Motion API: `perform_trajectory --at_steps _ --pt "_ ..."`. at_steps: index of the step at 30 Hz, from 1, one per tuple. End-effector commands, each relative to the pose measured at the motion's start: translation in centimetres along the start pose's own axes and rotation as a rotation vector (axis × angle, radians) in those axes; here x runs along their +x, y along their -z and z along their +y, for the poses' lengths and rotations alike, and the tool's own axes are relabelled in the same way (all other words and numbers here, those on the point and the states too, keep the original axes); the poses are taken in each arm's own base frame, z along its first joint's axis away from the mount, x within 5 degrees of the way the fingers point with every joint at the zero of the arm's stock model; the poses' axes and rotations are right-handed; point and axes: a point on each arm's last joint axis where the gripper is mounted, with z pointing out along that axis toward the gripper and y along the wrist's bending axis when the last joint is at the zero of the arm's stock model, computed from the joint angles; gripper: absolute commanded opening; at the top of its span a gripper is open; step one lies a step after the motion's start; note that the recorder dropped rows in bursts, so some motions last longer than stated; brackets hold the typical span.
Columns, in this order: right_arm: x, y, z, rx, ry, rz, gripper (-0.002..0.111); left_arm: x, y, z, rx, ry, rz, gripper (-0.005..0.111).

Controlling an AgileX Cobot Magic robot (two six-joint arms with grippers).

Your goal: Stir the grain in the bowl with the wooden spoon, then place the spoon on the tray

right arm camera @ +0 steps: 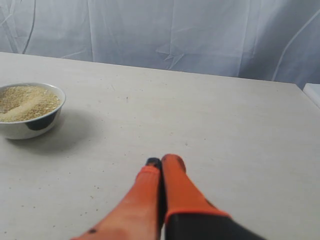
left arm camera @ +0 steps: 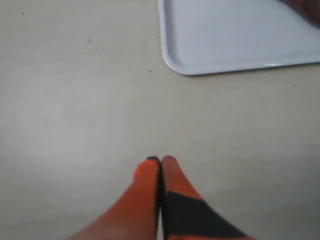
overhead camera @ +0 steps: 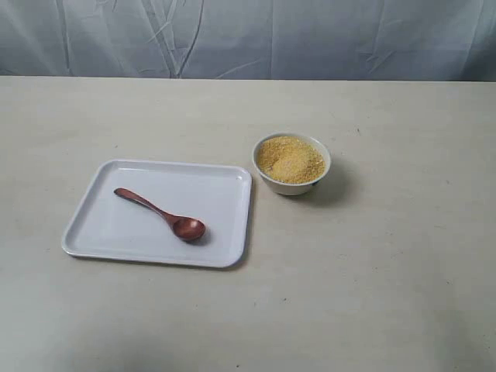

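The dark reddish-brown wooden spoon (overhead camera: 161, 215) lies on the white tray (overhead camera: 101, 232), its round end toward the tray's front right. To the tray's right stands the small white bowl (overhead camera: 291, 185) heaped with yellow grain (overhead camera: 290, 159). Neither arm shows in the exterior view. My left gripper (left arm camera: 160, 159) is shut and empty over bare table, with a corner of the tray (left arm camera: 210, 45) ahead of it. My right gripper (right arm camera: 162, 160) is shut and empty too; the bowl (right arm camera: 25, 127) with its grain (right arm camera: 25, 100) sits some way off from it.
The pale table (overhead camera: 387, 271) runs wide around the tray and bowl. A wrinkled grey-white curtain (overhead camera: 248, 35) hangs behind its far edge. A dark thing (left arm camera: 310, 10) shows at the frame edge over the tray in the left wrist view.
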Motion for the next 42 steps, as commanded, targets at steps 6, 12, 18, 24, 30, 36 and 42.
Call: perform_trajectory --at_steps 6,12,18,24,30,36,42 --pt "0.0 0.0 0.0 0.005 -0.001 -0.012 0.0 2.7 6.7 0.1 0.24 0.087 -0.474 0.0" --pt "0.0 0.0 0.0 0.005 -0.001 -0.012 0.0 3.5 7.4 0.3 0.246 0.09 -0.52 0.0" --pt "0.0 0.0 0.0 0.005 -0.001 -0.012 0.0 3.4 7.4 0.5 0.229 0.081 -0.534 0.0" --pt "0.0 0.0 0.0 0.005 -0.001 -0.012 0.0 3.4 7.2 0.7 0.194 0.071 -0.566 0.0" --pt "0.0 0.0 0.0 0.005 -0.001 -0.012 0.0 5.0 6.2 1.3 0.122 0.119 -0.747 0.0" --pt "0.0 0.0 0.0 0.005 -0.001 -0.012 0.0 7.4 3.6 1.6 0.031 0.166 -0.873 0.0" --pt "0.0 0.0 0.0 0.005 -0.001 -0.012 0.0 7.9 0.9 1.5 0.014 0.215 -0.894 0.0"
